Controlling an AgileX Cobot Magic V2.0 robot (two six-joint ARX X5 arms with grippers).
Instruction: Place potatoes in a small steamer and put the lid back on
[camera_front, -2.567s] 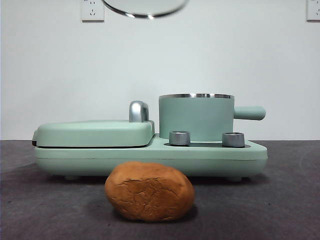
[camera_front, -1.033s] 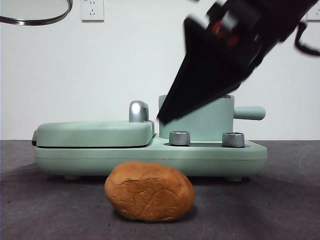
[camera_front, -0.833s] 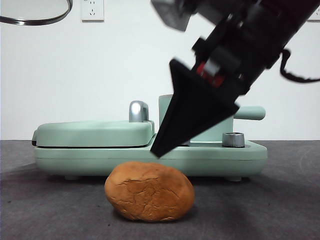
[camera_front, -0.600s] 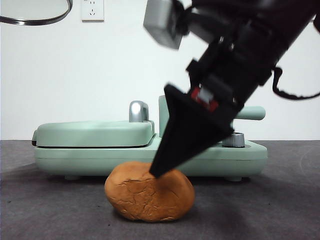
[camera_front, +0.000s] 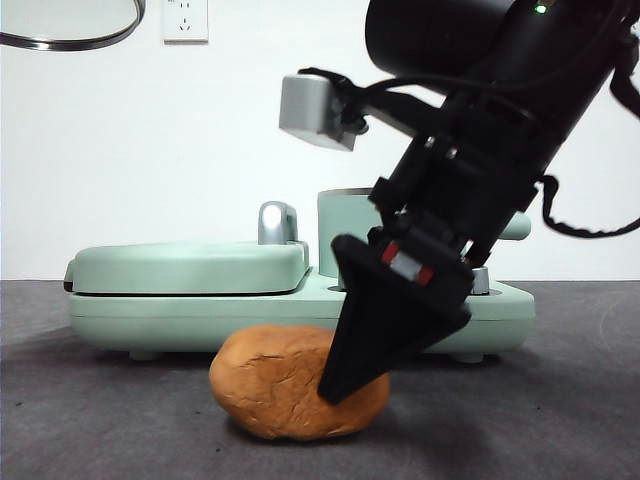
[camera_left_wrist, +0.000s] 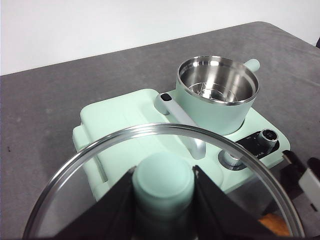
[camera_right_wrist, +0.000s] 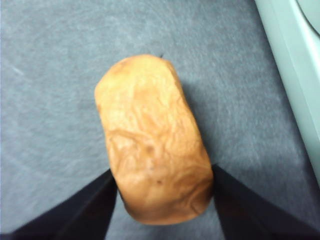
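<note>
The potato (camera_front: 275, 392) lies on the dark grey, finely grained surface (camera_front: 100, 420), just in front of the mint-green cooker base (camera_front: 200, 315). It is an orange-brown oval lump with a rough, cracked skin. The right gripper (camera_right_wrist: 162, 197) is down around one end of it, its two black wedge-shaped jaws spread wide, one on each side of the potato (camera_right_wrist: 152, 142) and right at its skin. I cannot tell whether they press it. In the front view one black jaw covers the potato's right part, and the big dark arm slopes up to the top right, carrying a small grey box (camera_front: 315, 100).

The steamer (camera_left_wrist: 217, 95) stands on the cooker base, a mint-green cylinder with a polished steel inside and rim and a stubby green handle. It is uncovered. Beside it lies the flat, rounded griddle cover (camera_front: 190, 265) with a curved chrome handle (camera_front: 277, 222). Two metal knobs (camera_left_wrist: 267, 136) sit on the base's front.

The left gripper (camera_left_wrist: 162, 200) is clamped on the green knob (camera_left_wrist: 162, 182) of the lid (camera_left_wrist: 90, 165), a round glass disc with a thin steel rim. The lid's rim (camera_front: 70, 30) shows at the front view's top left corner, high above the cooker.
</note>
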